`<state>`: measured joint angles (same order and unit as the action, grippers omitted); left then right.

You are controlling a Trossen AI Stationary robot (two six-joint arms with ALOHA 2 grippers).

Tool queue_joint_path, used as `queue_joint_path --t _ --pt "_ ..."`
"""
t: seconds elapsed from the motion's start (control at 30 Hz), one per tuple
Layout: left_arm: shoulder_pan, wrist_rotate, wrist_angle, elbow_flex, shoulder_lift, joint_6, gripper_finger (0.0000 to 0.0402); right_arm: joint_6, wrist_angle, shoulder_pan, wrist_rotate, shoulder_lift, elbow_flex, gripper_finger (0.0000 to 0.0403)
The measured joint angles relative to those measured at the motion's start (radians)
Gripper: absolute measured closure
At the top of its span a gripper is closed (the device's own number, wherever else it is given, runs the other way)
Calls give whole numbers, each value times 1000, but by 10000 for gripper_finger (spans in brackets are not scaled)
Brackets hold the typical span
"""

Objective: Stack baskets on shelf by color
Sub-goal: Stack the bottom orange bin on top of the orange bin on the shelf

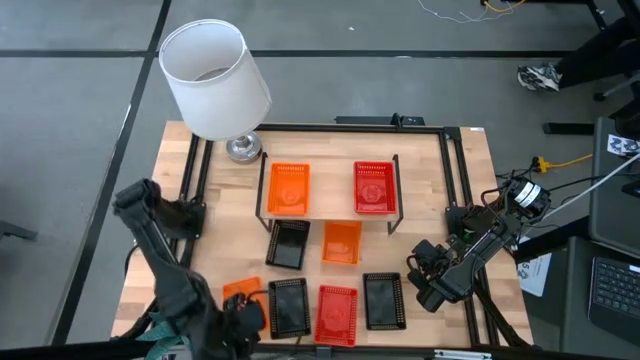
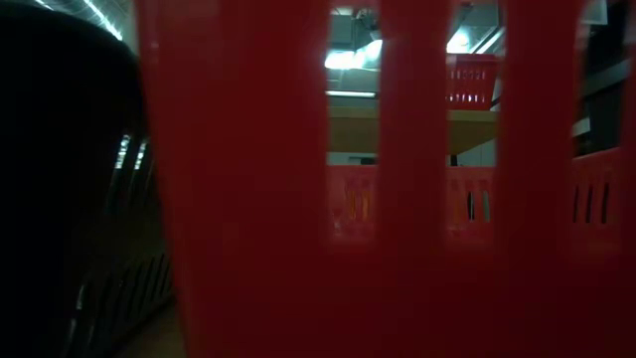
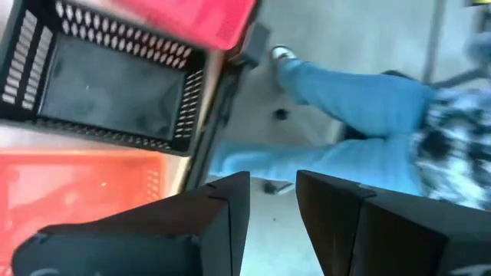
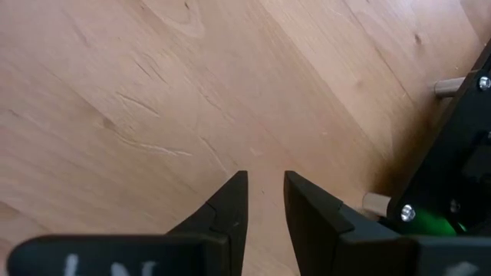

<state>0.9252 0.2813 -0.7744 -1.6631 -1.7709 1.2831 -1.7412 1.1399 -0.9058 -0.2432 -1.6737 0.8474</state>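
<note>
You've got a white lamp [image 1: 215, 78] with a silver base [image 1: 243, 148] sitting at the far left corner of the wooden tabletop [image 1: 430, 190]. Off to the right there's a yellow cable [image 1: 566, 160] on the grey floor [image 1: 80, 110] and a laptop keyboard [image 1: 612, 286] at the edge. A person's blue-jeaned leg [image 3: 345, 92] and a shoe [image 1: 541, 76] show beyond the table.

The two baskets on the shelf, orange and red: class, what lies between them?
In the high view, nothing lies between the orange basket and the red basket: only bare plank of the shelf shows there. The two stand apart, not touching.
</note>
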Motion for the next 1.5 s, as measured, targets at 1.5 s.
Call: queue_joint_path --t 1.5 --pt "-19 -142 -196 0 -250 -17 302 49 -85 0 0 0 0 317"
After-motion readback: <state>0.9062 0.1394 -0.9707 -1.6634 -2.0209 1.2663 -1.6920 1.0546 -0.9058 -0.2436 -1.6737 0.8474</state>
